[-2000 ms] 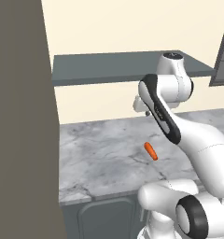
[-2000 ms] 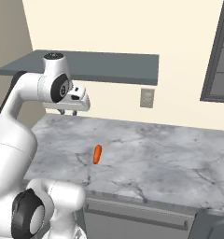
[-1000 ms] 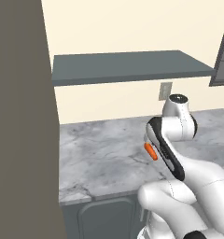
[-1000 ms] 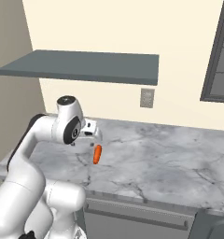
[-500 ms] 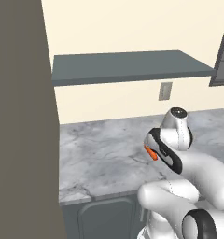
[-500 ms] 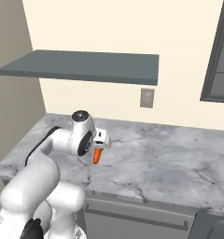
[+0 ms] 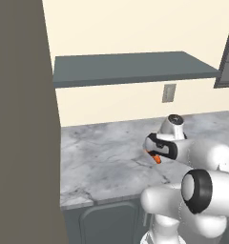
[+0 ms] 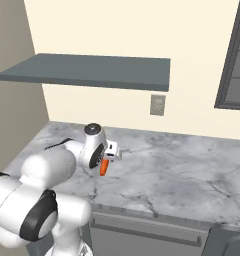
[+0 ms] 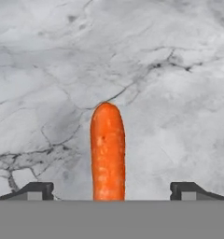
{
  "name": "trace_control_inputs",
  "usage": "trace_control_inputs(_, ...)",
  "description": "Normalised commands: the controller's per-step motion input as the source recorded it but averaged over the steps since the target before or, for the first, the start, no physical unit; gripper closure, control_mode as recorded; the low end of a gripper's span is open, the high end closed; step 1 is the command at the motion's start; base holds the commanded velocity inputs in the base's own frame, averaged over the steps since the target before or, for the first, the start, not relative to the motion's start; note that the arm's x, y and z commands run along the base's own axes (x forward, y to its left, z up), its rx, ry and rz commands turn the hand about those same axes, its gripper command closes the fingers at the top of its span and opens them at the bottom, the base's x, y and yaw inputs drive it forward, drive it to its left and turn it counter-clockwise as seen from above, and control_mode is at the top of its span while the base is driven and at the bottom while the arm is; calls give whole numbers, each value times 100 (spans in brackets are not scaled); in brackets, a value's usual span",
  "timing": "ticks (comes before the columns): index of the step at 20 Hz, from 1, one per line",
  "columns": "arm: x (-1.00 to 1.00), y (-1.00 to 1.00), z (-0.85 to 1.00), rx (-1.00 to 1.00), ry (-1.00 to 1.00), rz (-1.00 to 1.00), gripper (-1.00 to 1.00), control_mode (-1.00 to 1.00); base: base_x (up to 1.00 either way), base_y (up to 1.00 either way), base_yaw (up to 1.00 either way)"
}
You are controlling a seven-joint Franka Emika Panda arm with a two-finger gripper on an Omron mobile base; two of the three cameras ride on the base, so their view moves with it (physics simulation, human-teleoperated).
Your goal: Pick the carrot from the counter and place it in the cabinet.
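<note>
Hand view has the claw spread wide right over the carrot lying on the tabletop between its tips, so we're mid-grab; next it needs to drop and squeeze.

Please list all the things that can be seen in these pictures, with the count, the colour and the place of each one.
carrot: one, bright orange, lying on the counter, between the open finger tips in the hand view.
counter: one, light grey marble with darker veins, running along the wall.
cabinet: one, dark grey-blue flat slab, on the wall above the counter.
wall outlet: one, grey, on the cream wall between cabinet and counter.
tall block: one, brown-grey, at the left of the left base view.
base doors: dark grey, under the counter.
tool: one, dark tips, open, low over the carrot.
</note>
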Motion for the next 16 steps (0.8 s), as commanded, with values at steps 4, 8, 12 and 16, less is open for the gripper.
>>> trace_control_inputs(4,4,0,-52,0,5,0,-100,-100,0,0,0)
trace_control_inputs(8,5,0,-52,0,1,0,-100,-100,0,0,0)
trace_control_inputs(12,10,0,-45,0,0,0,-100,-100,0,0,0)
trace_control_inputs(16,4,0,-42,0,0,0,100,-100,0,0,0)
